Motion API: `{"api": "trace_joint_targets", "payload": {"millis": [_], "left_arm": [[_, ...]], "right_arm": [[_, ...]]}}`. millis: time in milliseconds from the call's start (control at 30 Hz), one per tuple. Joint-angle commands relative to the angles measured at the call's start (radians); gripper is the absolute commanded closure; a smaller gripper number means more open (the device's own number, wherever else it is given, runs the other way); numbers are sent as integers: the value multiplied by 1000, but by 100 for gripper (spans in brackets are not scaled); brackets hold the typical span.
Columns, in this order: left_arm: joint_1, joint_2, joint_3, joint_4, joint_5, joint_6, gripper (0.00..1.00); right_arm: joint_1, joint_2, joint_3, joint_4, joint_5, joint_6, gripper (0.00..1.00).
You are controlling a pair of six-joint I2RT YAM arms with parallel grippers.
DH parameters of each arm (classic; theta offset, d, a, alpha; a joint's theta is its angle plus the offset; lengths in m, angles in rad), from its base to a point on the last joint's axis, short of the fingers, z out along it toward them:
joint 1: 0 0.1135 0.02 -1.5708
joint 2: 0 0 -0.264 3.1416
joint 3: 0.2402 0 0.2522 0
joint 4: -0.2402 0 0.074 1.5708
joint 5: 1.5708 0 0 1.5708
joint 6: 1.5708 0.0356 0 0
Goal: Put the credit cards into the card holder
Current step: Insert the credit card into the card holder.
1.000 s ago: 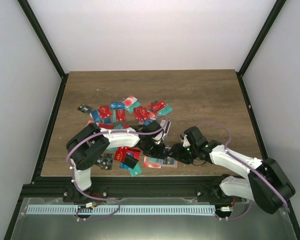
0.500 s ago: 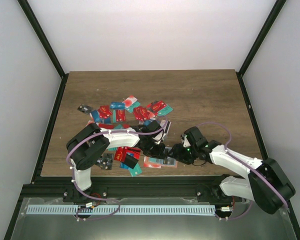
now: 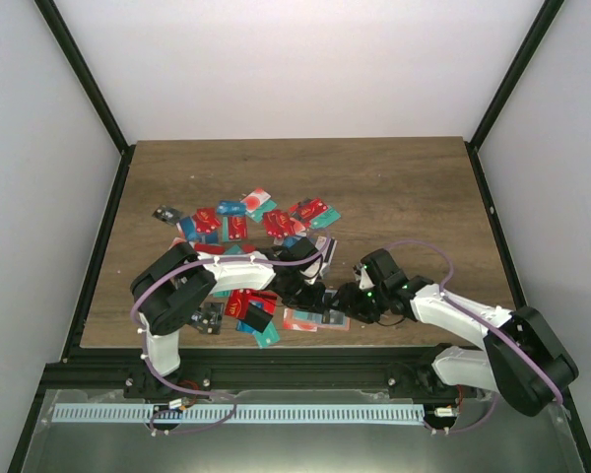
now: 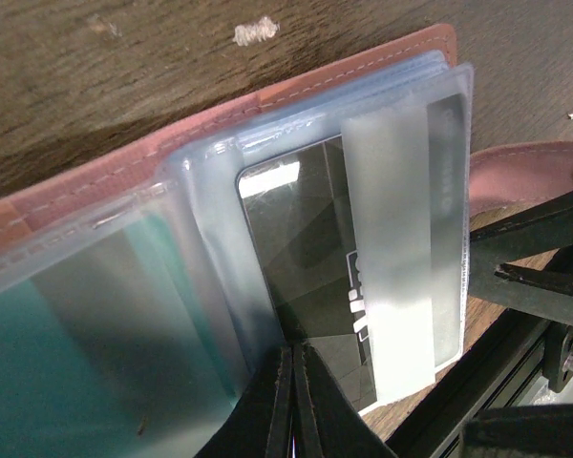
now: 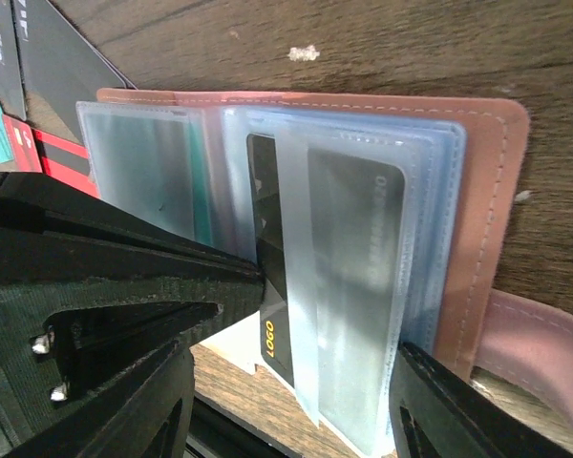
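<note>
You had the tan-brown leather card holder [image 5: 487, 191] lying open on the wooden table [image 3: 404, 187], close to its near edge. It sat between your two arms and just in front of the scattered red, teal and blue plastic cards [image 3: 238, 229]. Its clear plastic sleeves [image 5: 353, 286] were fanned out, and a black plastic card [image 5: 265, 239] sat partway inside one of them.

Your left gripper [image 4: 290, 358] had its jaws drawn together to a thin slit. The tips met right at the card's long edge and appeared to nip it, though I could not rule out that they also caught the sleeve's lip.

Your right gripper [image 5: 291, 401] was partly open, one finger on each side of the sleeves' near end. Whether those fingers pressed on the holder I could not tell.

The relation that mattered was this:
- **Card axis:** the card's long axis ran parallel to the holder's stitched outer border, with one short end poking out toward the table's near edge.
- **What was covered:** a dark strip along the long edge on the left gripper's side looked bare, and the rest lay under frosted plastic.
- **Where the pocket lay:** the pocket was directly away from your left fingertips, across the card's short side.

I judged that the left arm was the one placed to seat the card, with the right arm best used to steady the holder.
</note>
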Motion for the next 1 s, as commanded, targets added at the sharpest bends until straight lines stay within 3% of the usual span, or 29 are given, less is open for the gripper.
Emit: {"api": "trace_joint_targets", "payload": {"millis": [0,467,967], "left_arm": [[-6,46,2,-12,-32,16,96],[-7,37,27,-36,-40,17,96],[18,-121,71,-143,-99,-22,96]], "right_arm": [[-9,-4,-1,22,-21,-22,43],[-9,-7,28,29,-68,-45,43],[-8,19,48,33,-91,-60,43]]}}
